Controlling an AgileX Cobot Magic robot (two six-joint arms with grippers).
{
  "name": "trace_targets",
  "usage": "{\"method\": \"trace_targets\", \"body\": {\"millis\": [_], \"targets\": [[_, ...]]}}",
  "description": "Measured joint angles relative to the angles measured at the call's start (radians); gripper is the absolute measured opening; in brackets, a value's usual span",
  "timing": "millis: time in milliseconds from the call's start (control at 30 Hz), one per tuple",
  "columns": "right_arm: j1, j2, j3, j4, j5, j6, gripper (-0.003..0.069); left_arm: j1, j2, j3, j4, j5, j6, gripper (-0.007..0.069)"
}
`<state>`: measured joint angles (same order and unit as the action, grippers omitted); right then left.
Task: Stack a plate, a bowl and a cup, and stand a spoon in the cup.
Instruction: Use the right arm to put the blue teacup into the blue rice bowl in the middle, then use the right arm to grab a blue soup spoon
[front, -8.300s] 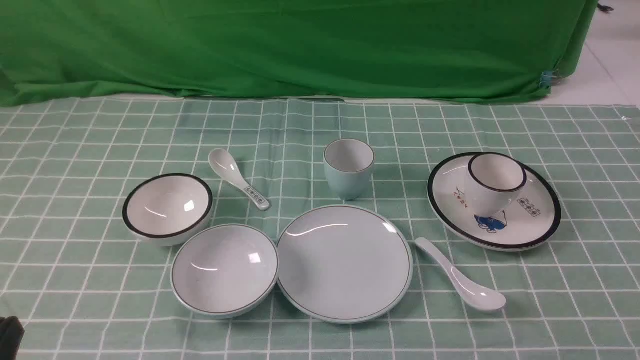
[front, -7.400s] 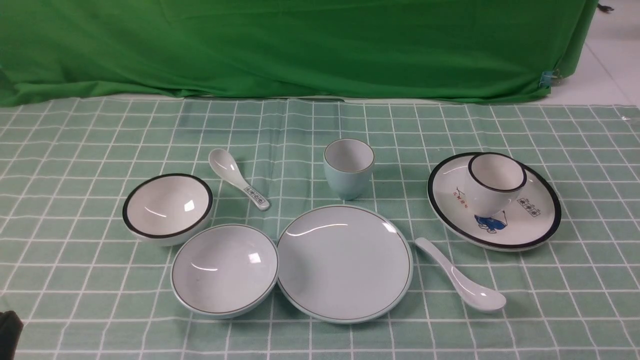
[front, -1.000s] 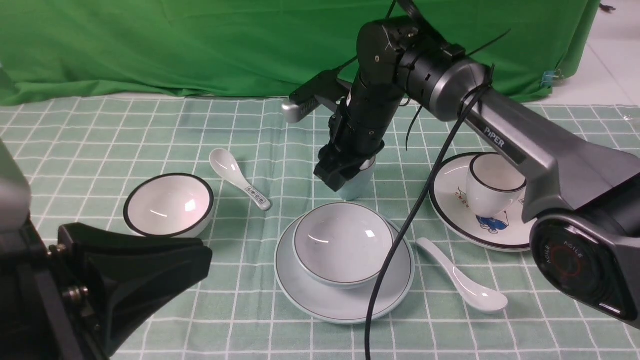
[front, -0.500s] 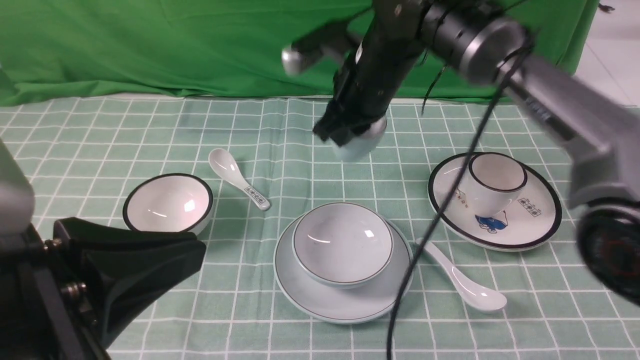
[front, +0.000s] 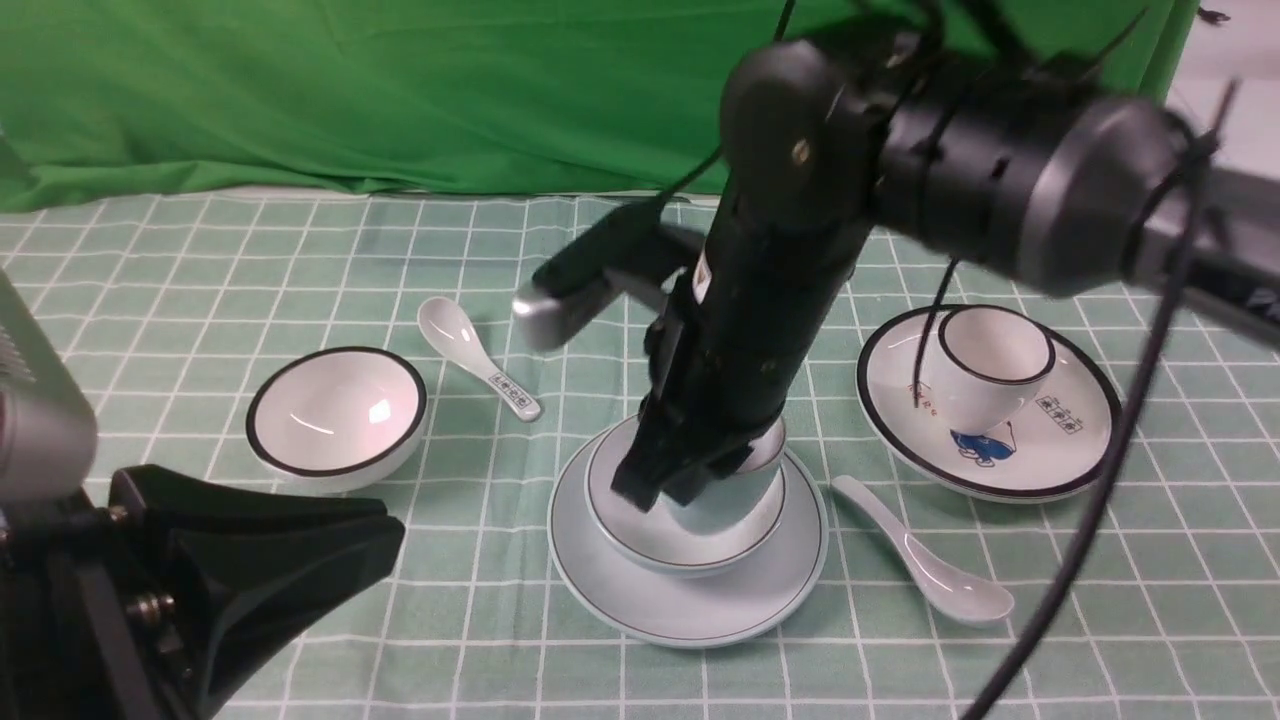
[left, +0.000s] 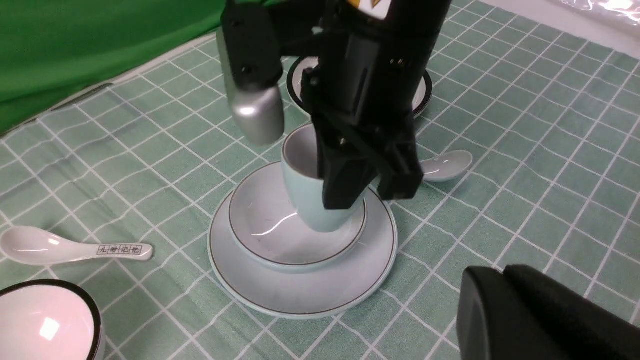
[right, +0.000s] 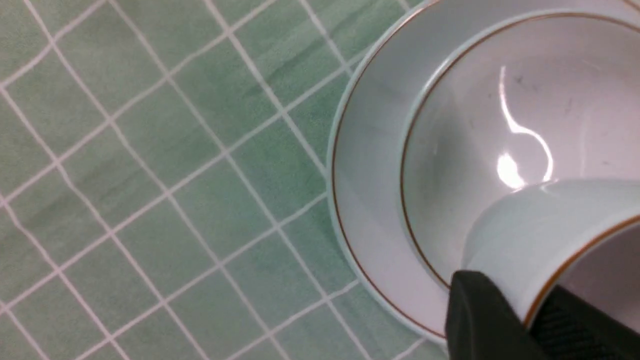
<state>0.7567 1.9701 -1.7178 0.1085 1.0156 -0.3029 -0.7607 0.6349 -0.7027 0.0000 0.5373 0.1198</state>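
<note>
The cup (left: 302, 195) hangs low inside the bowl (left: 260, 220), slightly tilted; whether it is seated, cannot tell. The right gripper (left: 370, 192) has its jaws clamped on the cup's rim. The bowl sits on the plate (left: 300, 290): done. The spoon (front: 930, 570) lies on the worktop beside the plate. Left to do: release, then the spoon. The left gripper (front: 385, 535) has its jaws together.
</note>
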Motion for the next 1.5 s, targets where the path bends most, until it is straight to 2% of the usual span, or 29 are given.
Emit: {"method": "trace_targets", "body": {"millis": [167,400,467,533,567,667,733,767,833,900,1033,1100,1167,1267,1333,1400,1500], "targets": [[0.0,0.063,0.0,-0.015,-0.087,0.0,0.0084,0.0,0.0,0.0,0.0,0.001,0.0,0.001],[0.0,0.093,-0.001,-0.028,-0.089,0.026,0.0091,0.0,0.0,0.0,0.0,0.012,0.0,0.001],[0.0,0.095,-0.001,-0.029,-0.095,0.031,0.0123,0.0,0.0,0.0,0.0,0.013,0.0,0.001],[0.0,0.099,-0.001,-0.031,-0.099,0.036,0.0199,0.0,0.0,0.0,0.0,0.015,0.0,0.001],[0.0,0.1,-0.001,-0.032,-0.1,0.038,0.0209,0.0,0.0,0.0,0.0,0.015,0.0,0.001],[0.0,0.098,-0.026,-0.036,-0.076,0.068,0.0442,0.0,0.0,0.0,0.0,0.015,0.0,0.001],[0.0,0.08,-0.056,-0.037,-0.05,0.076,0.0547,0.0,0.0,0.0,0.0,0.016,0.0,0.001],[0.0,0.068,-0.07,-0.037,-0.034,0.076,0.0563,0.0,0.0,0.0,0.0,0.016,0.0,0.001],[0.0,0.025,-0.103,-0.039,0.009,0.077,0.0552,0.0,0.0,0.0,0.0,0.017,0.0,0.001],[0.0,-0.029,-0.115,-0.051,0.057,0.076,0.0501,0.0,0.0,0.0,0.0,0.019,0.0,0.001],[-0.02,-0.157,-0.051,-0.135,0.113,0.084,0.0306,0.0,0.0,0.0,0.0,0.02,0.0,0.001],[-0.064,-0.217,0.049,-0.149,0.112,0.092,0.0248,0.0,0.0,0.0,0.0,0.013,0.0,0.001],[-0.112,-0.253,0.167,-0.152,0.106,0.106,0.0238,0.0,0.0,0.0,0.0,0.0,0.0,0.001],[-0.177,-0.266,0.314,-0.146,0.049,0.109,0.0266,0.0,0.0,0.0,0.0,-0.01,0.002,0.001],[-0.229,-0.247,0.441,-0.108,-0.084,0.071,0.0337,0.0,0.0,0.0,0.0,-0.015,0.003,0.001],[-0.246,-0.222,0.472,-0.083,-0.146,0.043,0.0377,0.0,0.0,0.001,0.0,-0.02,0.003,0.001],[-0.253,-0.182,0.479,-0.072,-0.214,0.014,0.0393,0.0,0.0,0.001,0.0,-0.033,0.003,0.001]]}}
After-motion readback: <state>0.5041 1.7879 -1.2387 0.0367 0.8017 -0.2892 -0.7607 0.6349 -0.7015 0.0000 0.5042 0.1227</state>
